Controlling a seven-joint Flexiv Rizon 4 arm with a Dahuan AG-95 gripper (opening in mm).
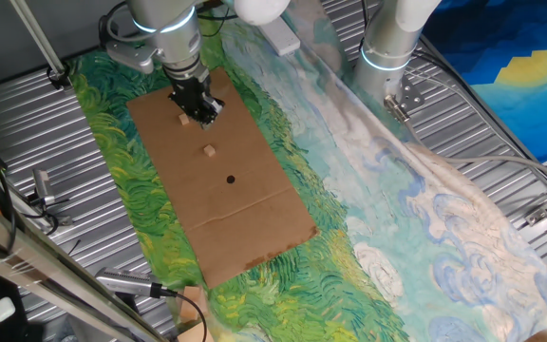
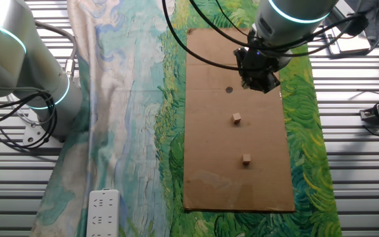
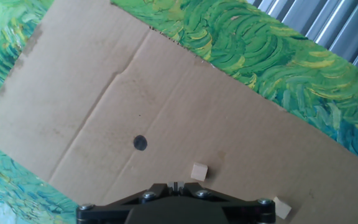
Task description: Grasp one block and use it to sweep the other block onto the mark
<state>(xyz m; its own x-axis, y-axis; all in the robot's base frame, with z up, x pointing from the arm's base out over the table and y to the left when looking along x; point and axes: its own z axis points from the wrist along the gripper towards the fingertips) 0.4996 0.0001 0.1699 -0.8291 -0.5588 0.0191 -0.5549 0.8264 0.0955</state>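
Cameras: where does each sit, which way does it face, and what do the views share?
One fixed view: high, looking down the cardboard; arm and gripper at top.
The other fixed view: overhead from the opposite side; gripper above the mark.
Hand view: looks down; closed gripper fingers show at the bottom.
Shared: mark, both blocks.

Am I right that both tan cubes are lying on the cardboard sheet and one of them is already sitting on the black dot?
Not quite. Both tan cubes do lie on the cardboard sheet, but neither sits on the black dot. The other fixed view shows the nearer cube apart from the dot, with bare cardboard between them, and the second cube farther away along the sheet.
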